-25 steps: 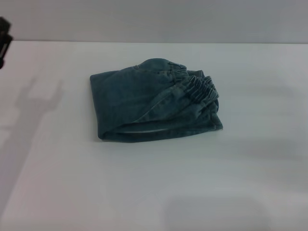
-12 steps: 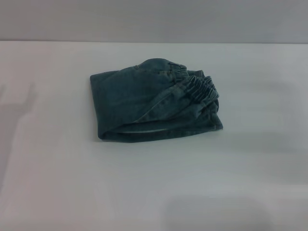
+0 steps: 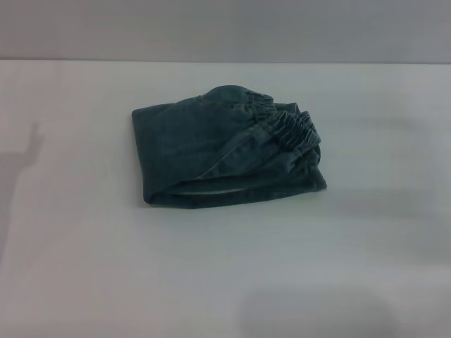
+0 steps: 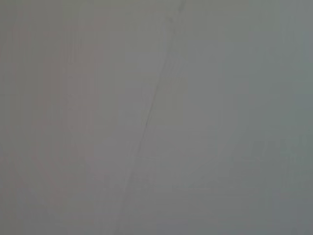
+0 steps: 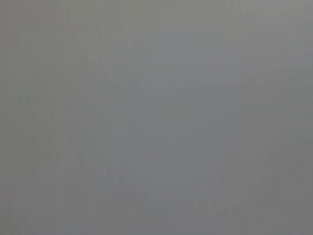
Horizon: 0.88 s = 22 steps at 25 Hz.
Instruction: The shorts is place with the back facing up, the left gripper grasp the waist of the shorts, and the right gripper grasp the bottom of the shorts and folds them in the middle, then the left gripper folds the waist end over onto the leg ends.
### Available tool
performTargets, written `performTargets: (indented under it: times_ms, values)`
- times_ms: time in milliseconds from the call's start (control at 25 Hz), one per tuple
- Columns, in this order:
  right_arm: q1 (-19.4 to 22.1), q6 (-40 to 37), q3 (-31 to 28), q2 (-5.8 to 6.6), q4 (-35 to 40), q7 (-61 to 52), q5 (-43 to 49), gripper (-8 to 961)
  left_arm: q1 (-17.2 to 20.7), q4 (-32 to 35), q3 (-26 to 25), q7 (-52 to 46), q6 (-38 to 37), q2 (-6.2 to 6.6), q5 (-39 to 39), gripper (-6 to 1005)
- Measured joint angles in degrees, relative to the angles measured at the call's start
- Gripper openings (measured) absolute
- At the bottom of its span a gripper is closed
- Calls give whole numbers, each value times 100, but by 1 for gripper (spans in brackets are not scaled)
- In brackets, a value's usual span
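The blue denim shorts (image 3: 218,151) lie folded into a compact bundle in the middle of the white table (image 3: 84,267). Their gathered elastic waist (image 3: 296,130) rests on top at the right side of the bundle, and the fold runs along the left. Neither gripper shows in the head view. Both wrist views hold only a plain grey surface, with a thin line (image 4: 149,112) crossing the left wrist view.
The table's far edge (image 3: 225,62) meets a grey wall at the back. A faint arm shadow (image 3: 25,158) falls on the table at the far left.
The left arm, a dark shape at the upper left edge a second ago, has left the view. Its shadow has shrunk toward the left edge. The shorts have not moved.
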State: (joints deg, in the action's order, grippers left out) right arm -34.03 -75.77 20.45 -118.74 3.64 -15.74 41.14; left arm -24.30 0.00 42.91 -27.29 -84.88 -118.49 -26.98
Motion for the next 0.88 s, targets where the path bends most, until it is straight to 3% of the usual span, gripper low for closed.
performTargets:
  times_ms: [880]
  values:
    - [-86,65,20,-25,-30,-42,-10,581,-37,32,12,110,23,2,-46,825]
